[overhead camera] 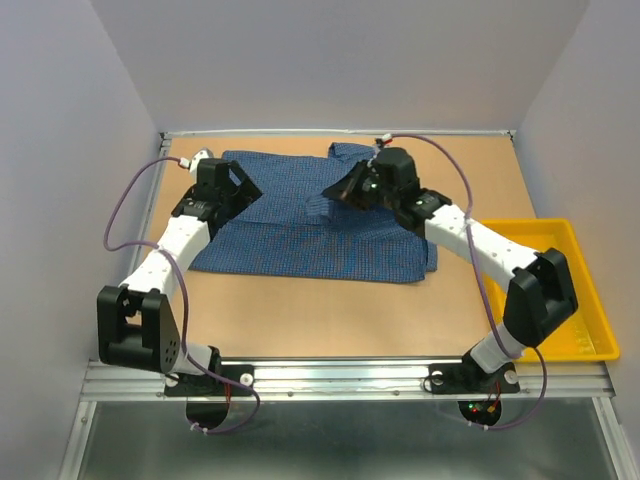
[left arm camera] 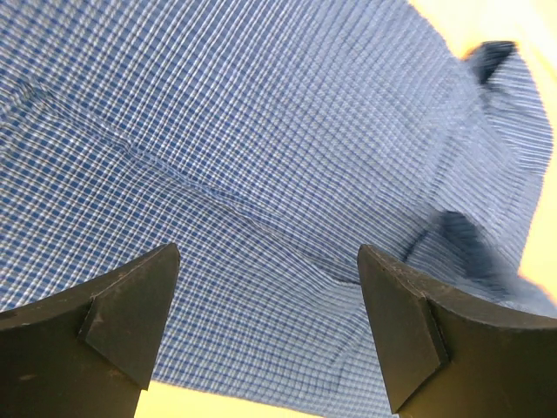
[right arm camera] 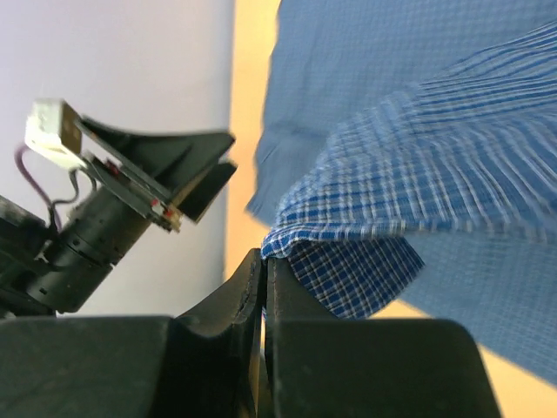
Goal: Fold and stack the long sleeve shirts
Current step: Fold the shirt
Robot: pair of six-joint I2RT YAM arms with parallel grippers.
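Right tool pinches a raised edge of the shirt toward twelve o'clock; left tool stands wide open over its ten o'clock side.

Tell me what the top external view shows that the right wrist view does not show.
Only the top external view shows the yellow tray at the right side of the table, both arms whole, and the full outline of the blue checked shirt spread across the table. Only the right wrist view shows, up close, the right gripper shut on a lifted edge of the shirt. Both views show the shirt, the tan table and the open left gripper.
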